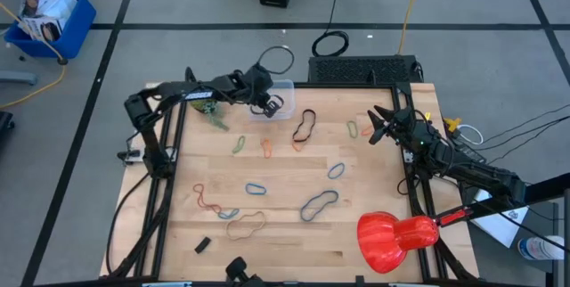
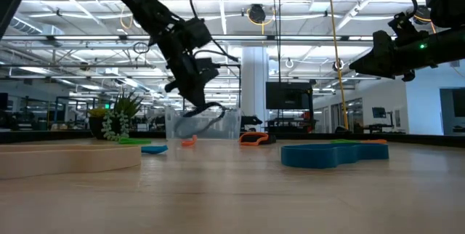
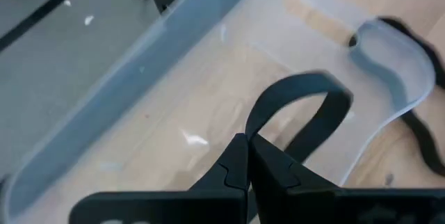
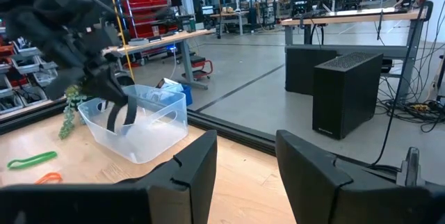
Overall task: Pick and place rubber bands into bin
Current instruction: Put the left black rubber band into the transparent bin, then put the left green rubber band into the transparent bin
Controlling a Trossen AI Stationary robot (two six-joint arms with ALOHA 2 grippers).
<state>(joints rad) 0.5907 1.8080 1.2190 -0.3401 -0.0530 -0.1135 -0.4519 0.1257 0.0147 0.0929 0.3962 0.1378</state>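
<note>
The clear bin [image 1: 283,87] stands at the table's far edge, and it also shows in the low view [image 2: 218,123] and the right wrist view [image 4: 149,130]. My left gripper [image 1: 267,105] is over the bin, shut on a black rubber band [image 3: 306,92]. Several other rubber bands lie flat on the table: a black one [image 1: 305,125], an orange one [image 1: 264,147], a blue one [image 1: 256,187], a grey one [image 1: 319,204] and a tan one [image 1: 245,225]. My right gripper [image 1: 378,127] is open and empty above the table's right side. My left gripper pinches the black band partway along its length between its two fingertips [image 3: 236,165]. The fingers slant down from above, from the table's left. The band hangs as an open loop below the fingers [image 4: 122,116], inside the bin's walls. Whether it touches the bin's floor I cannot tell.
A small green plant [image 1: 217,119] stands left of the bin. A small black block [image 1: 202,245] lies near the front left. A red bulbous object [image 1: 396,236] sits at the front right. Cables lie on the floor beyond the far edge.
</note>
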